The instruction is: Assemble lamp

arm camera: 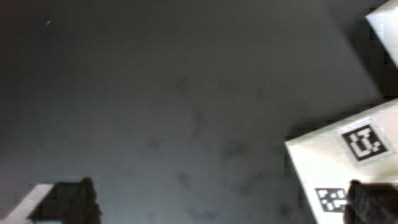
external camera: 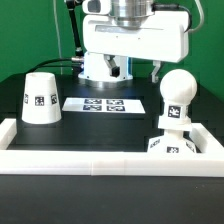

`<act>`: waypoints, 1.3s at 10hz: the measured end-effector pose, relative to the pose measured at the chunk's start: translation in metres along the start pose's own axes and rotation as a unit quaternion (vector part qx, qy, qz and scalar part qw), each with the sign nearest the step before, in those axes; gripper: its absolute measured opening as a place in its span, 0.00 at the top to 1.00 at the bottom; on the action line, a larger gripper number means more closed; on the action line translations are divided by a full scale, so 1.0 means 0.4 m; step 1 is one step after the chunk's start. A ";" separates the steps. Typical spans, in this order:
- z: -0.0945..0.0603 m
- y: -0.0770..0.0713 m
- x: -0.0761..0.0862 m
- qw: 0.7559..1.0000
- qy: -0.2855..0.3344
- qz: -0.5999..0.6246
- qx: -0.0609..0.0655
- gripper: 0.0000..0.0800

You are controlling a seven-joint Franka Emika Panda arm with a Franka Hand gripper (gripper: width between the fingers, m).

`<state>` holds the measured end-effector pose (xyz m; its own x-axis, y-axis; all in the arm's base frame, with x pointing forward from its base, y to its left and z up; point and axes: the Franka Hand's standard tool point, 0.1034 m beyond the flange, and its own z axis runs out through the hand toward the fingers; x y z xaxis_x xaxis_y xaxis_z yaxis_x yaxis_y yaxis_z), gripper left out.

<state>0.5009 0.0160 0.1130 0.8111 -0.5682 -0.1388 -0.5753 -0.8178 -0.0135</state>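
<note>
No readable text or numbers; only square tags on the shade (external camera: 41, 98), bulb (external camera: 178, 97) and marker board (external camera: 103, 104).

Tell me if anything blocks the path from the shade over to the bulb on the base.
Nothing visible does. The shade stands on the exterior view's left, the bulb upright on the base on the right. Between them only the flat marker board lies on the table. The end effector is raised behind, its fingertips visible.

Shade (external camera: 41, 97): white tagged cone, narrow end up, exterior view's left.
Bulb (external camera: 177, 98): round head up, standing on base.
Base (external camera: 178, 142): white, angular, tagged, exterior view's right.
</note>
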 end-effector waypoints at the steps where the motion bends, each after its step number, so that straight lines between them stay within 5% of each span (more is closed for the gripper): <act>1: -0.002 0.016 0.008 1.000 0.001 -0.010 -0.002 0.13; 2: -0.006 0.066 0.020 0.998 0.003 -0.062 -0.011 0.13; 6: -0.061 0.242 0.082 0.990 0.027 -0.138 -0.008 0.13; 11: -0.056 0.305 0.116 0.986 0.061 -0.154 -0.009 0.13; 13: -0.033 0.331 0.074 0.976 0.102 -0.190 -0.016 0.13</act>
<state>0.4501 -0.1105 0.1201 0.9713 -0.2271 0.0701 -0.2281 -0.9736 0.0060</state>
